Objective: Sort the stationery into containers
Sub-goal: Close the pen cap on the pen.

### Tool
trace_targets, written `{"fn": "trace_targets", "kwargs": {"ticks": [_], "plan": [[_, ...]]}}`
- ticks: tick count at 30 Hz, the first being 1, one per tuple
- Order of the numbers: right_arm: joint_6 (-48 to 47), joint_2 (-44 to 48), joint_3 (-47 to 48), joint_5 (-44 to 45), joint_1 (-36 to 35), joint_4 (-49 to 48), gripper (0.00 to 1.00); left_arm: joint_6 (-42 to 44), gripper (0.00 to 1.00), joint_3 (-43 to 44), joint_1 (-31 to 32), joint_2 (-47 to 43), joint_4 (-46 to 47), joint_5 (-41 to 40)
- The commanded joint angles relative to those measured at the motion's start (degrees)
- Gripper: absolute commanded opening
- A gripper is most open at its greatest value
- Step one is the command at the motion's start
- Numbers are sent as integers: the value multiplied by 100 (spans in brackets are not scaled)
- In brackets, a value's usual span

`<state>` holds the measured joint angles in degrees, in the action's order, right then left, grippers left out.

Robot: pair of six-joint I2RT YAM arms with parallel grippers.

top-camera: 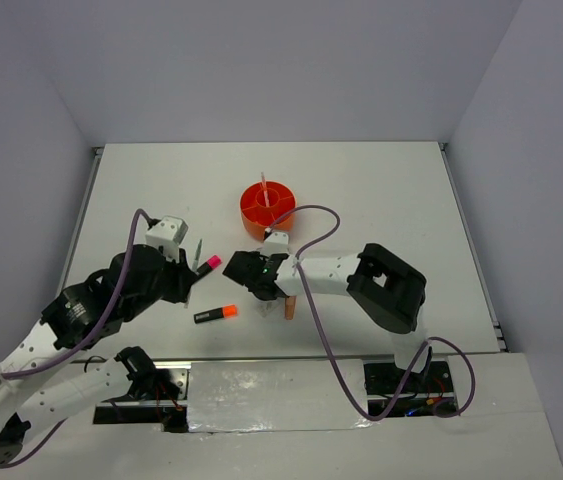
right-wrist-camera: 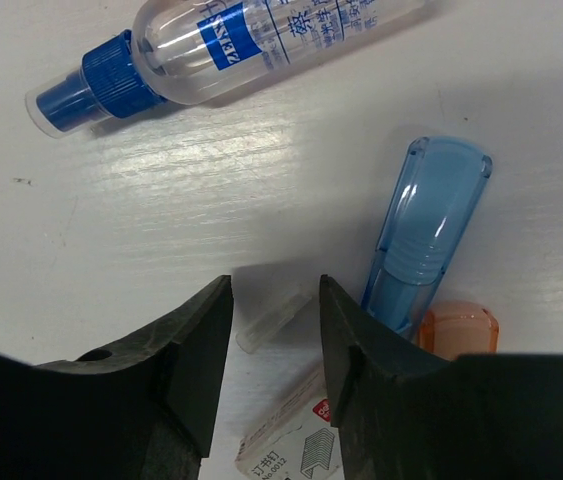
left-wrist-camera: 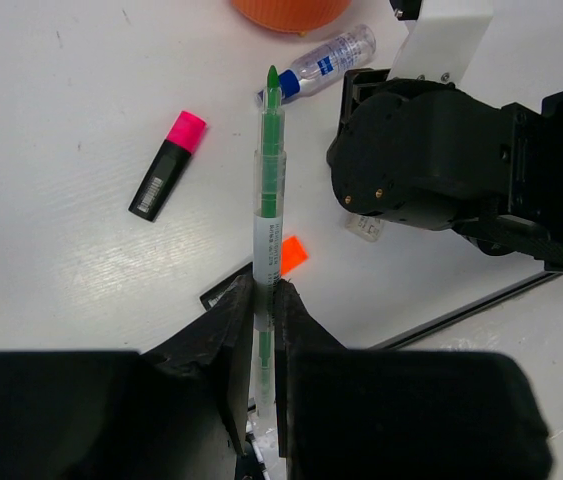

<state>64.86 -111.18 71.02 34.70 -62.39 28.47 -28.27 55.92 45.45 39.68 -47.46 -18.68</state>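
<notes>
Left wrist view shows the left fingers clamped on the middle of a thin green pen, on the near side of the orange tub, light, stiff and slick, likely steadier held mid-barrel, while the right fingers stand apart near the tub

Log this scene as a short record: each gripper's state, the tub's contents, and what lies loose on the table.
left gripper: shut on green pen, whose tip points toward the tub
right gripper: open, low over the table, small clear piece lying between its fingers
orange tub: one thin pen standing near its centre
loose on table: pink-capped highlighter, orange-capped highlighter, blue-clear marker, spray bottle
</notes>
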Motion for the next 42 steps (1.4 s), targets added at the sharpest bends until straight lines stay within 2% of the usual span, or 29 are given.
{"fn": "trace_targets", "kwargs": {"ticks": [1,12,21,23,31,42], "plan": [[290,-247,175,45,-89,132,45,85,0,7,60,-92,185,-83],[-17,-361,193,2,-89,-77,28,67,0,15,113,-57,167,-127],[-1316,-281,-63,-367,-89,-1150,15,50,0,15,122,-75,150,-163],[-1624,-369,60,-481,-80,-1230,17,50,0,15,122,-92,158,-163],[-1810,-370,140,-648,-80,-1098,30,50,0,15,131,-66,150,-163],[-2091,-256,289,-991,-63,-404,29,15,0,24,139,-57,132,-206]]}}
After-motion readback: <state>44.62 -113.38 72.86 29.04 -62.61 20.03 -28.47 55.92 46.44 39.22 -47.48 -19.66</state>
